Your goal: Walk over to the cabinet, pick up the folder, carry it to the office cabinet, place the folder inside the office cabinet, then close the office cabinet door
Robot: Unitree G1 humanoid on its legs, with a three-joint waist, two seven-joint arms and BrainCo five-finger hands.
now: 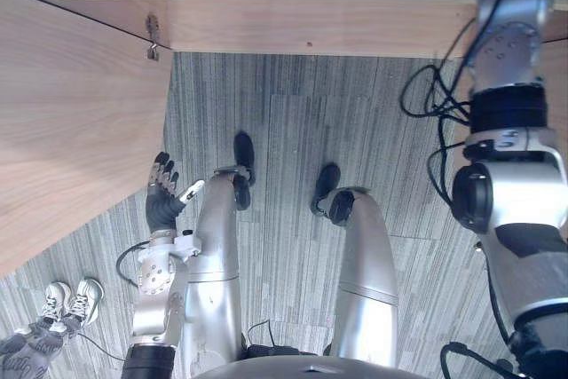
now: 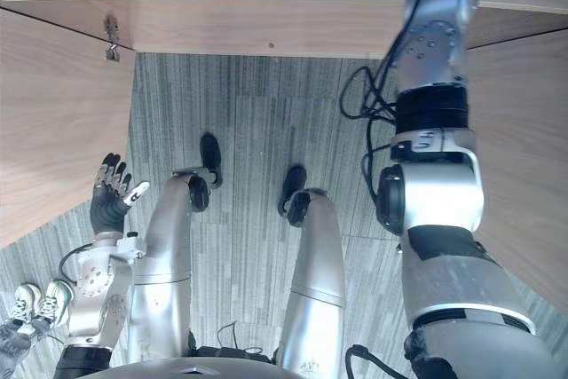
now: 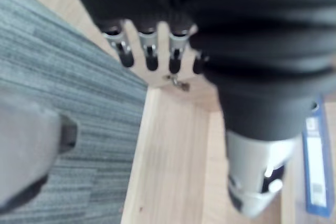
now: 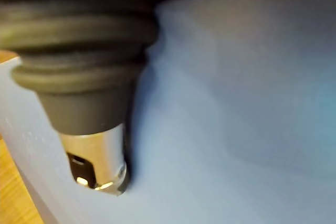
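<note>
We judge the carrying done and the placing under way. Our right arm reaches up into the office cabinet (image 1: 311, 33), and the right hand (image 4: 94, 156) lies against the blue folder (image 4: 236, 103), though we cannot tell whether it grips. Our left hand (image 1: 162, 193) hangs spread and empty beside the open cabinet door (image 1: 71, 122). What is left is to release the folder, withdraw and shut the door.

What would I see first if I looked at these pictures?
The blue folder stands out most, pressed right up against the right hand in that hand's wrist view. Next comes the wooden cabinet across the top and left of the head views, with the left hand open beside its left panel. A person's white shoes stand on the grey carpet at the lower left.
</note>
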